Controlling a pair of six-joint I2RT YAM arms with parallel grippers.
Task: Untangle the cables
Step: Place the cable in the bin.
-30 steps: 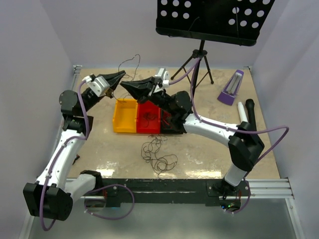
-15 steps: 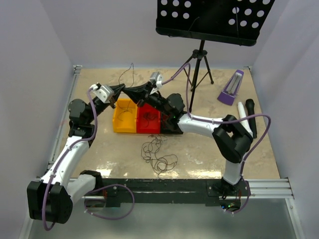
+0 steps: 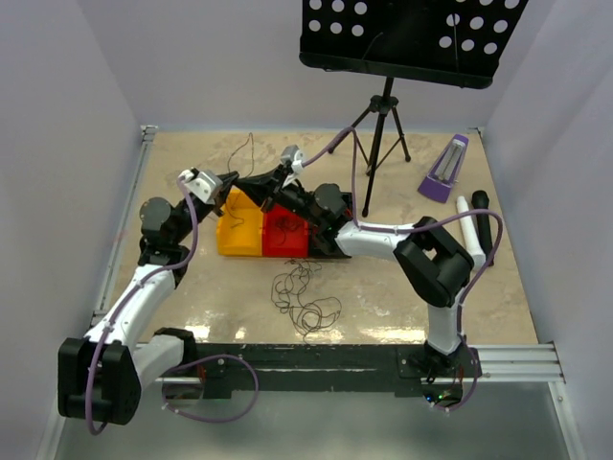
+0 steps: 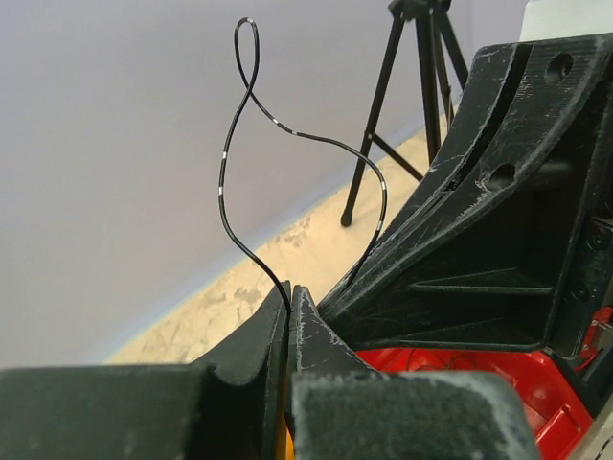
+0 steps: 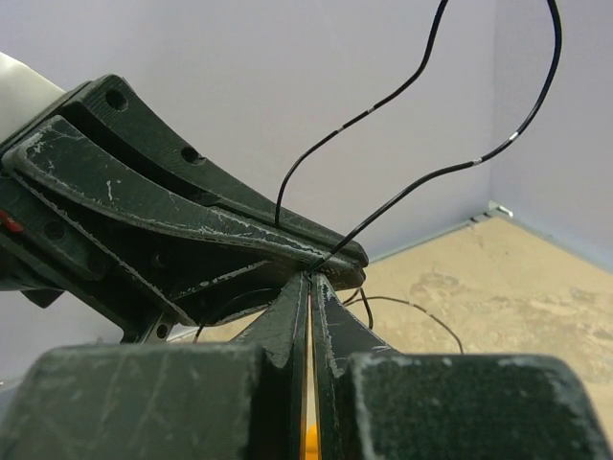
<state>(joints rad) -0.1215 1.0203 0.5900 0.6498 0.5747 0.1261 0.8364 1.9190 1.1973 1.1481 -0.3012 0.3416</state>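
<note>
dark cable [image 4: 221, 182] pinched by left end effector [image 4: 289, 287] and right end effector [image 5: 309, 278]
both are closed on its loop, tips meeting by the yellow bin [image 3: 239, 232] and red bin [image 3: 285, 235]; other cables [image 3: 302, 297] lie tangled on the table [image 3: 192, 278].

bright even light, soft shadows, near foreground blurred

The left gripper [image 3: 233, 181] and right gripper [image 3: 251, 182] meet above the bins [image 3: 226, 251]. Loose cables [image 3: 305, 297] lie before them; a tripod [image 3: 383, 120] stands behind, rightward.
</note>
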